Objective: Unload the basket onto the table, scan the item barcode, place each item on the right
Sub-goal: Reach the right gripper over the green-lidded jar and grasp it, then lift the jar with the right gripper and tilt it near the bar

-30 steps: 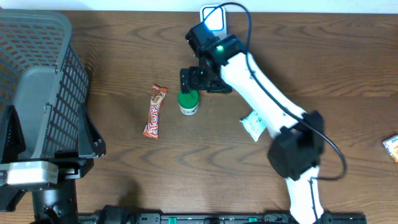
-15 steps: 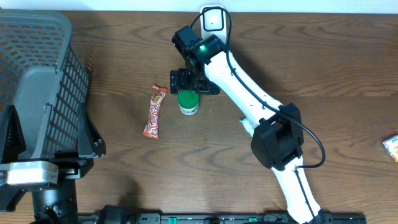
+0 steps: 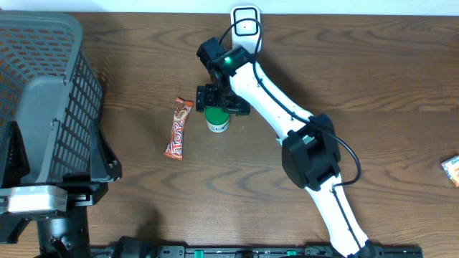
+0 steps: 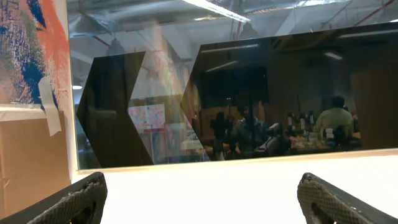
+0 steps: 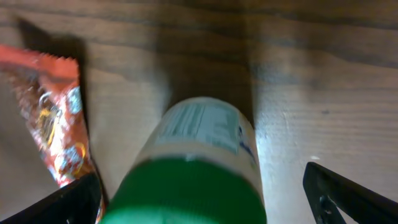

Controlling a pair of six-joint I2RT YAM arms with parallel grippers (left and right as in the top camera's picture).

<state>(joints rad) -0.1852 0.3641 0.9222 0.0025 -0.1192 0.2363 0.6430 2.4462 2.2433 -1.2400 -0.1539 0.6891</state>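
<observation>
Overhead, the dark wood-grain desk (image 3: 373,79) carries a green-capped bottle (image 3: 217,119) just beside a red wrapper (image 3: 178,127) lettered "TOP"; the bottle's own label print is too blurred to read. The right end effector (image 5: 208,196) hangs over the bottle, fingers wide apart on either side. The left end effector (image 4: 202,199), also spread, faces a glass-walled room.

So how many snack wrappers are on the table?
3: the red candy bar left of the green-capped bottle, a packet at the right edge, and a pale blue packet mostly under the right arm. The right arm may hide others.
</observation>
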